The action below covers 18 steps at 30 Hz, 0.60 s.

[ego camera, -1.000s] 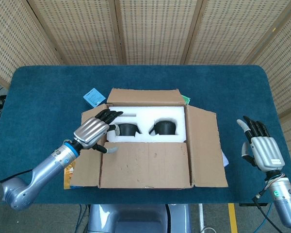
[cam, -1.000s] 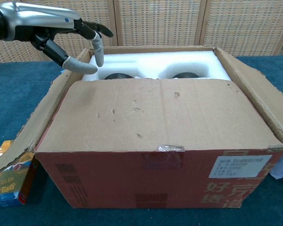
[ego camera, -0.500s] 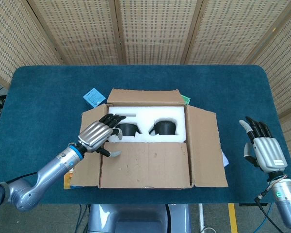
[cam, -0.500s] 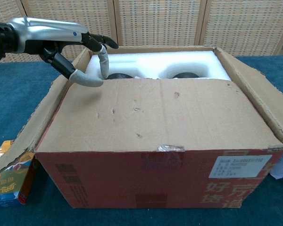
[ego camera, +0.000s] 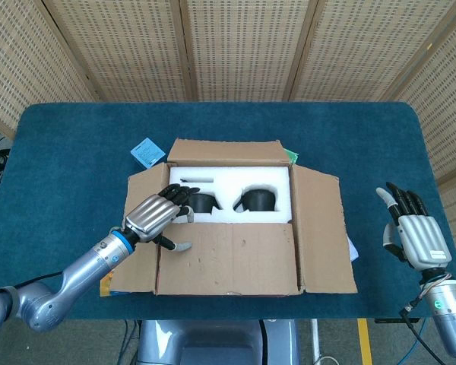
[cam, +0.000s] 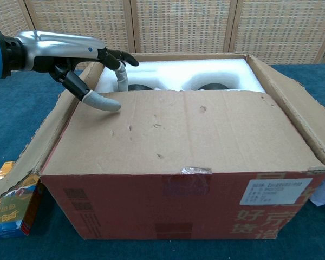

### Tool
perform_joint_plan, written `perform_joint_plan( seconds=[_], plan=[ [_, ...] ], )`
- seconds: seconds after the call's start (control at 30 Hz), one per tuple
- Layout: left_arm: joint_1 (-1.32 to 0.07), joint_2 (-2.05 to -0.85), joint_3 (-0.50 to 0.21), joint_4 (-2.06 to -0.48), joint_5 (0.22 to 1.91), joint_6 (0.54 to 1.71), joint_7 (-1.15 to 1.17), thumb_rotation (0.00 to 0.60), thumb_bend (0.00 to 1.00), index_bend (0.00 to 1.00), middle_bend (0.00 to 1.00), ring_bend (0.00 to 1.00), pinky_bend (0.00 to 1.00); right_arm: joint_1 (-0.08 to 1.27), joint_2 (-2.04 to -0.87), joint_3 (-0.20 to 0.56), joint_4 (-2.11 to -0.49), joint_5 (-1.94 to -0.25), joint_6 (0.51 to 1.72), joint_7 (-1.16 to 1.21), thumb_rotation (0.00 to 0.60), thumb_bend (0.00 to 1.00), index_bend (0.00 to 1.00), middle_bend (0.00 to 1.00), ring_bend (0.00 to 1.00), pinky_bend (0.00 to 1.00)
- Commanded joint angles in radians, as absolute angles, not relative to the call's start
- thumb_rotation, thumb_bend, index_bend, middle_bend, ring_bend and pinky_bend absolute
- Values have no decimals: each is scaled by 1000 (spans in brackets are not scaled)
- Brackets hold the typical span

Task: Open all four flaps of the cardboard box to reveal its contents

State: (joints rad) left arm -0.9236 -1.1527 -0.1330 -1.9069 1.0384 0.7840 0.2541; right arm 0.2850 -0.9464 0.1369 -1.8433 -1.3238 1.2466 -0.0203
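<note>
While the box (ego camera: 235,220) sits mid-table, slightly toward the near edge, bare blue cloth (ego camera: 76,137) lies open on its far side and on both flanks. Long axis runs left to right; printed front faces the robot. Far flap (ego camera: 226,152) and both side flaps stand open; near flap (ego camera: 228,258) lies flat over the front half, hiding that part. White foam (ego camera: 235,182) with two dark round items shows behind it. Left hand (ego camera: 156,215) reaches over the near flap's far left corner, fingers hooked past the edge, thumb resting on top of the flap; whether it truly grips, cannot tell. Right hand (ego camera: 412,232) hovers well right of the box, fingers spread, holding nothing. Blue card (ego camera: 147,152) lies by the far left corner. Perforated panels (ego camera: 235,46) wall the back.
</note>
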Motion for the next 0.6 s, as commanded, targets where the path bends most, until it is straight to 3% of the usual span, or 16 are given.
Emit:
perform_joint_plan(
  seconds=[0.03,0.33,0.6],
  plan=[
    [-926,-1145,-139,-1915,1035,768,227,343,242,411,0,0,0,285,-948,136,-1844,-1324,1246,-22,600,852,0,0,0,0],
    [-907,-1075,-188,-1964,1070,722,55,343,241,413,0,0,0,285,-948,138,-1851,-1323,1249,-32,600,852,0,0,0,0],
    [-851,-984,-228,-2016,1229,714,-150,342,234,413,0,0,0,288,-948,141,-1859,-1316,1247,-45,600,853,0,0,0,0]
  ],
)
